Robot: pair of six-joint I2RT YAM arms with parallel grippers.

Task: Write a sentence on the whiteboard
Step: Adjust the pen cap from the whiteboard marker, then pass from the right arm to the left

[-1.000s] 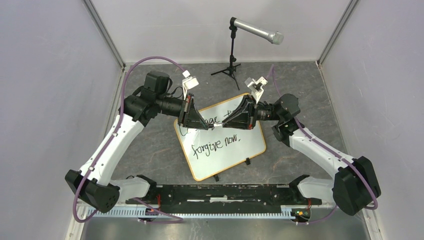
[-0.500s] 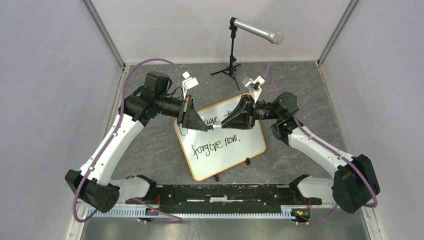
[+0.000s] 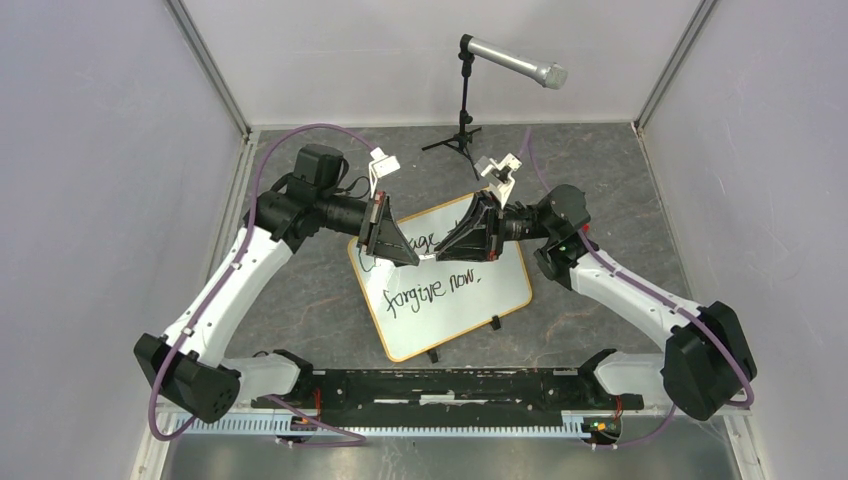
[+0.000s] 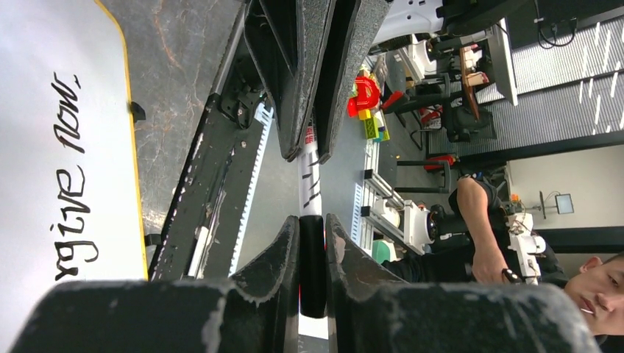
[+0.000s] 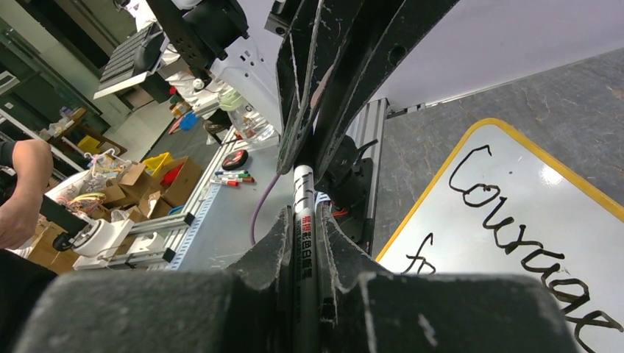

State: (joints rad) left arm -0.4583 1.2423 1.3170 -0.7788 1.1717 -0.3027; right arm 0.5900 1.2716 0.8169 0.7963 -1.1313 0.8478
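Note:
The whiteboard (image 3: 455, 318) lies tilted on the grey table, orange-rimmed, and carries the sentence (image 3: 430, 290) in black cursive on two lines. Both grippers meet nose to nose just above its upper half and hide the middle of the top line. A marker (image 3: 428, 257) spans the gap between them. My left gripper (image 4: 313, 220) is shut on the marker's black cap end (image 4: 313, 268). My right gripper (image 5: 303, 213) is shut on the marker's grey barrel (image 5: 303, 246). "Courage" (image 5: 515, 235) shows on the whiteboard (image 5: 474, 276) in the right wrist view, "rgive now" (image 4: 73, 191) in the left wrist view.
A microphone (image 3: 512, 62) on a black tripod stand (image 3: 462, 125) is at the back of the table. Grey enclosure walls close in the left, right and back. A black rail (image 3: 440, 385) with both arm bases runs along the near edge.
The right wrist has shifted a little to the left, toward the left gripper. Both grips on the marker are unchanged.

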